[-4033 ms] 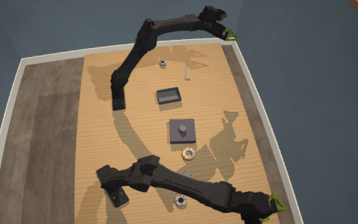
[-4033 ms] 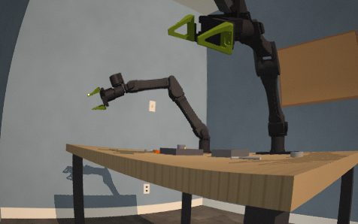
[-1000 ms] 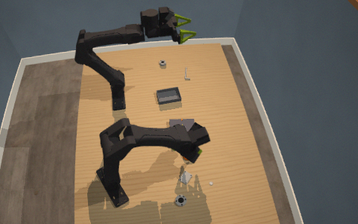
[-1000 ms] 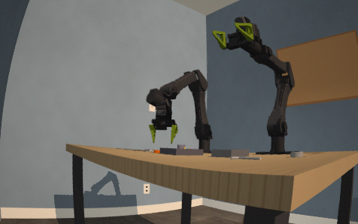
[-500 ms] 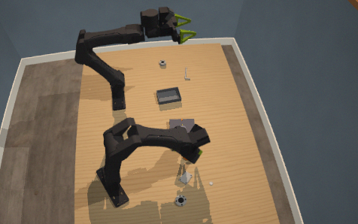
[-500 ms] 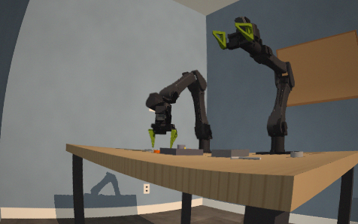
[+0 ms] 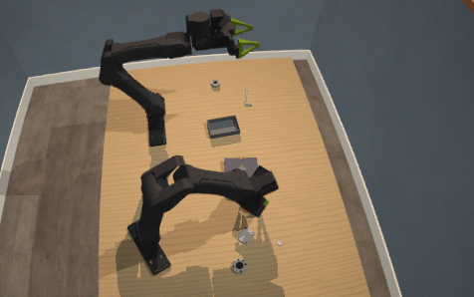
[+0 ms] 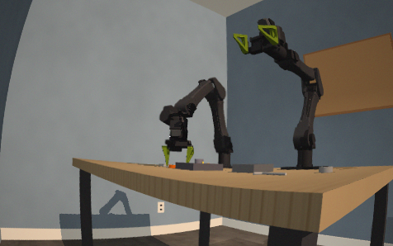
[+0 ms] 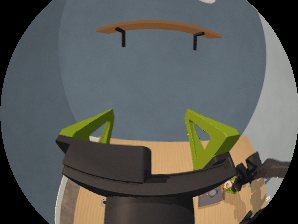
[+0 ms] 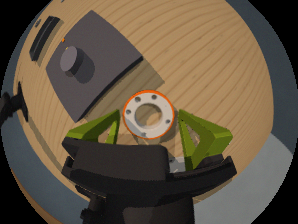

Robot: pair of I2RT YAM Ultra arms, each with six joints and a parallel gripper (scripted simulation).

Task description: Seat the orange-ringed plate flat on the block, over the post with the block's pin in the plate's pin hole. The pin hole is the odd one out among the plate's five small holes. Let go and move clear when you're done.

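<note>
The orange-ringed plate (image 10: 149, 113) lies flat on the table, a white disc with small holes around a centre hole. It shows as an orange speck under the arm in the top view (image 7: 245, 211). My right gripper (image 10: 148, 113) is open and low over the plate, one green finger on each side, not closed on it; it also shows in the exterior view (image 8: 177, 156). The grey block (image 10: 87, 72) with its round post (image 10: 76, 63) sits just beyond the plate, and in the top view (image 7: 240, 164). My left gripper (image 7: 244, 36) is open and empty, raised high at the table's far edge.
A dark grey tray (image 7: 223, 127) stands mid-table. A small ring part (image 7: 215, 84) and an L-shaped key (image 7: 247, 98) lie toward the far end. A square bracket (image 7: 245, 235), a flanged ring (image 7: 239, 266) and a small white piece (image 7: 280, 243) lie near the right arm.
</note>
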